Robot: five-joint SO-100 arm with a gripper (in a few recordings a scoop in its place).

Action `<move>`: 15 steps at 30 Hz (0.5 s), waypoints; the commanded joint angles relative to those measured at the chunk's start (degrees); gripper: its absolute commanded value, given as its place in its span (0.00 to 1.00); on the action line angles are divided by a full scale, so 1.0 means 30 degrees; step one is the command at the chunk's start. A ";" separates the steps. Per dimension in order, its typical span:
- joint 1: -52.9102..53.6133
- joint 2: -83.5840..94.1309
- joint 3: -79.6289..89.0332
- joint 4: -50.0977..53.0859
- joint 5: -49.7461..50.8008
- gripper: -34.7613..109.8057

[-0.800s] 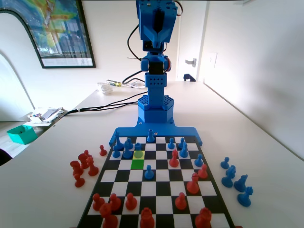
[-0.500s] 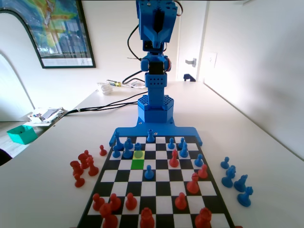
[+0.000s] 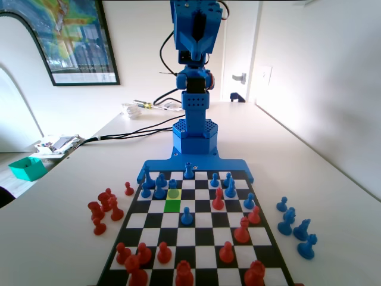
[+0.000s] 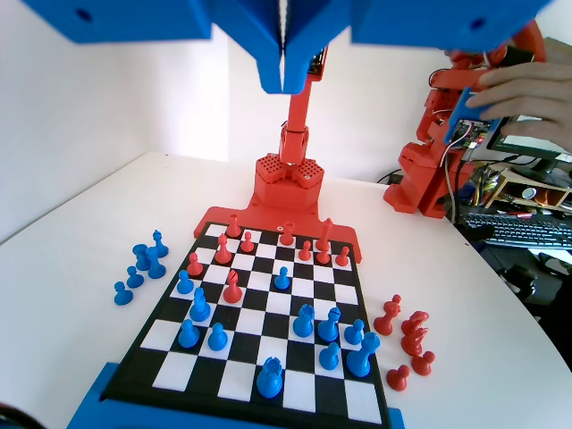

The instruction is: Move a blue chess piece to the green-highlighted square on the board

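We count one board [image 4: 259,304], one green-highlighted square [image 3: 172,206], roughly sixteen blue pieces [image 4: 269,377] and roughly sixteen red pieces [image 4: 232,286]; clusters overlap.

black-and-white chequered board [image 3: 199,235], green-highlighted square [image 3: 172,205], blue hand [image 4: 284,76]

1. A white surface [image 3: 59,196] runs away from the camera in the fixed view, with plain white walls [image 3: 321,77] behind it and along its right side.
2. A black-framed poster [image 3: 71,39] with green and yellow colours hangs on the left wall.
3. A white door with a metal handle [image 3: 240,77] stands at the far end, a light switch [image 3: 266,74] beside it.
4. Bright daylight washes the right wall and the surface's right edge.
5. Black cables [image 3: 131,128] trail across the far left part of the surface.
6. A teal tray [image 3: 27,168] sits off the left edge.
7. In the wrist view, a black keyboard [image 4: 523,231] lies on a desk at the right.
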 commanded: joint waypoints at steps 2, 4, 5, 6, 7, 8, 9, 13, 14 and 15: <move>0.0088 -0.2080 -0.1318 0.0117 -0.0557 0.25; 0.0176 -0.3486 -0.2080 0.0205 -0.1318 0.25; 0.0234 -0.4248 -0.2432 0.0205 -0.1670 0.25; 0.0234 -0.5068 -0.2754 0.0293 -0.2227 0.25; 0.0234 -0.5918 -0.3105 0.0469 -0.2812 0.25; 0.0234 -0.6826 -0.3457 0.0645 -0.3457 0.25; 0.0234 -0.7705 -0.3809 0.0791 -0.4014 0.25; 0.0205 -1.0898 -0.4570 0.0498 -0.6240 0.25; 0.0205 -1.1689 -0.4687 0.0176 -0.6563 0.25; 0.0205 -1.2510 -0.4893 -0.0088 -0.6943 0.25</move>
